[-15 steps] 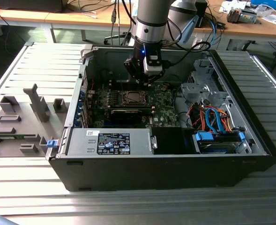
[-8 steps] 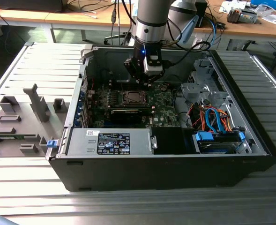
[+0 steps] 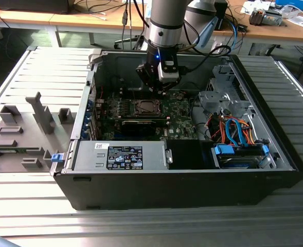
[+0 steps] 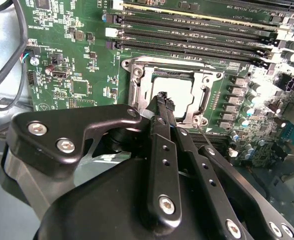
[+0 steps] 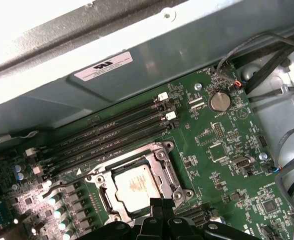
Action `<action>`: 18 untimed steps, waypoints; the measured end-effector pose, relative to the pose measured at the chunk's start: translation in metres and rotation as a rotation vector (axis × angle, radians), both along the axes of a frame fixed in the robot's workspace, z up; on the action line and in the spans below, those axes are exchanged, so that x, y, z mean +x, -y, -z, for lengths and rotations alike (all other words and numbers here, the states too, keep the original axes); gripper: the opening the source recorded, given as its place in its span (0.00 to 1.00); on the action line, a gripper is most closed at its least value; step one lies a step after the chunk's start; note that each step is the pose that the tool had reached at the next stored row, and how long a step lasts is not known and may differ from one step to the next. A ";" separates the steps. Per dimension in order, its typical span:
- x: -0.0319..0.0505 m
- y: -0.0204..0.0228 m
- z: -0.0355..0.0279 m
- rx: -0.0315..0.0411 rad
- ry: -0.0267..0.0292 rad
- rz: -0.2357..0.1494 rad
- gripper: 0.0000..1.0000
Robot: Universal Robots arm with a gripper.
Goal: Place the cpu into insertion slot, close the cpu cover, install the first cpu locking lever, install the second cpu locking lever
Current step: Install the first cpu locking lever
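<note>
The cpu [image 5: 134, 186] lies flat in the insertion slot [image 3: 145, 107] on the green board, its silver-grey top [image 4: 179, 90] showing. The cpu cover [image 5: 165, 167] lies down around it as a silver frame [image 4: 136, 90]. A thin lever rod [image 4: 203, 135] sticks out from one corner of the socket. My gripper [image 3: 159, 85] hangs just above the socket inside the open computer case. Its black fingers come together at the tip [image 4: 162, 97] over the chip's edge, shut, with nothing visibly between them. The gripper tip [image 5: 159, 210] sits at the socket's near side.
Long memory slots [image 5: 112, 135] run beside the socket, and a coin battery [image 5: 219, 101] sits farther along the board. A long black card [image 3: 141, 123], the power supply [image 3: 120, 154] and a drive bay with blue and orange cables [image 3: 238, 139] fill the case. Grey fixtures [image 3: 38, 113] stand outside.
</note>
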State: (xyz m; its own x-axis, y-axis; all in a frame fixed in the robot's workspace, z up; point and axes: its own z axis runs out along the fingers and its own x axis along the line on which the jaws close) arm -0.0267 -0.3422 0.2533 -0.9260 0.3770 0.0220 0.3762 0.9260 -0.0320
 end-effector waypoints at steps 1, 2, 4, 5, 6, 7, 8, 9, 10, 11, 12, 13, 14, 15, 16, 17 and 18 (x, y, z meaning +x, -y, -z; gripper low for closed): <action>0.0000 0.0000 0.0000 0.0000 0.0000 -0.001 0.11; 0.0000 0.0000 0.0000 0.0000 0.0000 -0.002 0.11; 0.0000 0.0000 0.0000 0.0000 -0.0001 -0.004 0.11; 0.0000 0.0000 0.0000 0.0000 0.0000 -0.006 0.11; 0.0000 0.0000 0.0000 -0.0001 0.0000 -0.007 0.11; 0.0000 0.0000 0.0000 0.0000 0.0000 -0.009 0.11; 0.0000 0.0000 0.0000 0.0000 0.0000 -0.010 0.11; 0.0000 0.0000 0.0000 -0.0001 0.0000 -0.011 0.11; 0.0000 0.0000 0.0000 0.0000 0.0000 -0.013 0.11; 0.0000 0.0000 0.0000 0.0000 0.0000 -0.014 0.11; 0.0000 0.0000 0.0000 0.0000 0.0000 -0.015 0.11; 0.0000 0.0000 0.0000 0.0000 0.0000 -0.016 0.11; 0.0000 0.0000 0.0000 0.0000 0.0000 -0.017 0.11; 0.0000 0.0000 0.0000 -0.0001 0.0000 -0.017 0.11; 0.0000 0.0000 0.0000 0.0000 0.0000 -0.019 0.11; 0.0000 0.0000 0.0000 0.0000 0.0000 -0.020 0.11; 0.0000 0.0000 0.0000 -0.0001 0.0000 -0.021 0.11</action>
State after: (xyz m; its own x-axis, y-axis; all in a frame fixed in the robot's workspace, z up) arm -0.0267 -0.3423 0.2533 -0.9335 0.3579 0.0220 0.3571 0.9335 -0.0321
